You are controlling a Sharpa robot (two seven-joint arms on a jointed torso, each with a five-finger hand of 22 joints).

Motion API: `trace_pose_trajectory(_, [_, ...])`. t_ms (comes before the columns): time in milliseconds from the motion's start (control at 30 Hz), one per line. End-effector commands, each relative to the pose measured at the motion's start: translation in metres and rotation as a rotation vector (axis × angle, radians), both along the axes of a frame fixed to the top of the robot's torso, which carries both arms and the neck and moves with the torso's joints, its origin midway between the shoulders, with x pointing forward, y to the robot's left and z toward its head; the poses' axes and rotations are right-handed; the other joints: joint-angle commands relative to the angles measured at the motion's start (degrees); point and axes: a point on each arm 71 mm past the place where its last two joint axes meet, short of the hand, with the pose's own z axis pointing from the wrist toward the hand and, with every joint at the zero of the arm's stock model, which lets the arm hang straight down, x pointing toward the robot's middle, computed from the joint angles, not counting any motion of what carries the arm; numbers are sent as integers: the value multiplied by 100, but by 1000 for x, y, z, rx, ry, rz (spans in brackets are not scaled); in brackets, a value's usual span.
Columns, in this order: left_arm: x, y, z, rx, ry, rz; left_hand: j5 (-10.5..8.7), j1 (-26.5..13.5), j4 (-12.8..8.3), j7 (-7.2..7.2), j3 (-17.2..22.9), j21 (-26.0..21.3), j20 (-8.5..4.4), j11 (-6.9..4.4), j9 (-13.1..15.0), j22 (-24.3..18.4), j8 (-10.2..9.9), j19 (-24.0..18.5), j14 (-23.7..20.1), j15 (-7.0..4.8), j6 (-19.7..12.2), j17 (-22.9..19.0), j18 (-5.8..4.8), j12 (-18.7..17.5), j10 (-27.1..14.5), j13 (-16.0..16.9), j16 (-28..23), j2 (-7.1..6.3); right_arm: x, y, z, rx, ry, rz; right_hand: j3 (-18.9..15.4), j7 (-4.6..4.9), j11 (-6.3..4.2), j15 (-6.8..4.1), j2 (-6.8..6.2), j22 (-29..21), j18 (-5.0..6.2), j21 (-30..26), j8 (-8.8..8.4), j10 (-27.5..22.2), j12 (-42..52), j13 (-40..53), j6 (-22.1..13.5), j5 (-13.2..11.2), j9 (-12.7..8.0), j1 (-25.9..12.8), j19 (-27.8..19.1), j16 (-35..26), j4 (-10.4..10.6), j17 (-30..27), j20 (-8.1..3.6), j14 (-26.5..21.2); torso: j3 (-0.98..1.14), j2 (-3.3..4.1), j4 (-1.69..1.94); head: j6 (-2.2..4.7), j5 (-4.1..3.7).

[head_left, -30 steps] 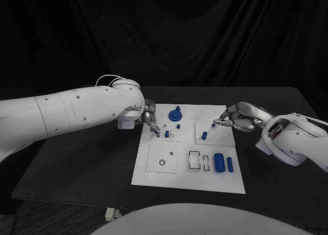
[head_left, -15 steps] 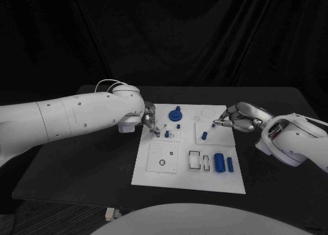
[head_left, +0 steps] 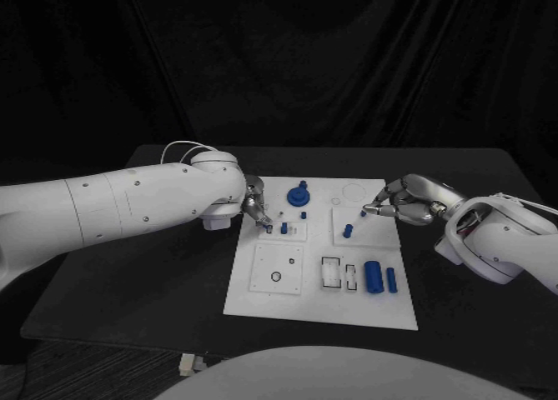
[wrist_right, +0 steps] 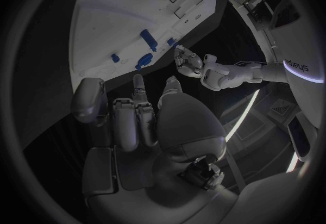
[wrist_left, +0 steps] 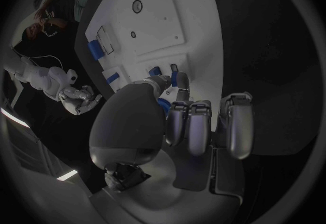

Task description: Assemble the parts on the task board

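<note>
The white task board (head_left: 321, 287) lies mid-table. On it are a round blue knobbed part (head_left: 299, 196), small blue pegs (head_left: 284, 227), a blue peg (head_left: 347, 231), a thick blue cylinder (head_left: 373, 276) and a thin blue bar (head_left: 390, 279). My left hand (head_left: 256, 210) hovers at the board's upper left edge, fingers curled, thumb and fingertip closed on a small blue peg (wrist_left: 174, 77). My right hand (head_left: 401, 200) is at the upper right edge, its fingertips (wrist_right: 139, 84) close to a tiny blue piece (head_left: 362, 214). Whether the right hand holds anything is hidden.
A small black ring (head_left: 276, 276) sits on the board's lower left square. Empty rectangular slots (head_left: 333, 271) lie beside the cylinder. The black table (head_left: 147, 283) extends around the board, and both white forearms reach in low over it.
The left forearm has sunk slightly, while its fingertips stay at the same spot. The right hand has not moved.
</note>
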Motion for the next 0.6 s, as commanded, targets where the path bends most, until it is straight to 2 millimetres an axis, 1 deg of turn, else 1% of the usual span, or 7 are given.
trace_pose_trajectory(33, [-1, -1, 0, -4, -11, 7, -46, -27, -786, -46, 777, 0, -5, 25, -11, 1279, -10, 272, 596, -30, 4, 1510, 50, -24, 392, 1225, 15, 29, -1, 0, -1, -3, 2, -7, -35, -32, -35, -39, 25, 620, 30, -19, 24, 439, -27, 1259, -4, 9, 7, -20, -2, -28, -3, 512, -2, 362, 2, -1, 0, 0, -6])
trace_pose_trajectory(167, [-1, -2, -1, -1, -8, 7, -74, -45, -790, -48, 773, 2, -5, 24, -21, 1279, -11, 273, 596, -30, 5, 1510, 49, -26, 393, 1223, 15, 31, -1, 0, -1, -3, 2, -7, -36, -32, -35, -39, 25, 618, 31, -26, 24, 426, -39, 1242, -4, 10, 7, -18, -4, -29, -3, 510, -2, 361, 0, -1, -1, 0, 3])
trace_pose_trajectory(233, [-1, -2, -2, 0, -7, 7, -164, -93, -785, -53, 758, 2, -5, 22, -44, 1279, -14, 274, 596, -30, 5, 1510, 49, -32, 392, 1217, 15, 42, -1, 0, -1, -3, 3, -7, -36, -32, -35, -39, 25, 618, 31, -26, 24, 426, -39, 1242, -4, 10, 7, -18, -4, -29, -3, 510, -2, 361, 1, 1, 1, 0, 5])
trace_pose_trajectory(600, [-2, -2, -3, 7, 4, 2, -226, -146, -773, -57, 736, 1, -5, 20, -63, 1279, -14, 274, 596, -32, 6, 1510, 50, -35, 392, 1213, 15, 46, 0, 0, -2, -5, 5, -8, -37, -32, -35, -39, 25, 621, 30, -21, 24, 411, -51, 1223, -4, 12, 8, -11, -1, -30, -4, 507, -3, 361, 1, 0, 0, 0, 16])
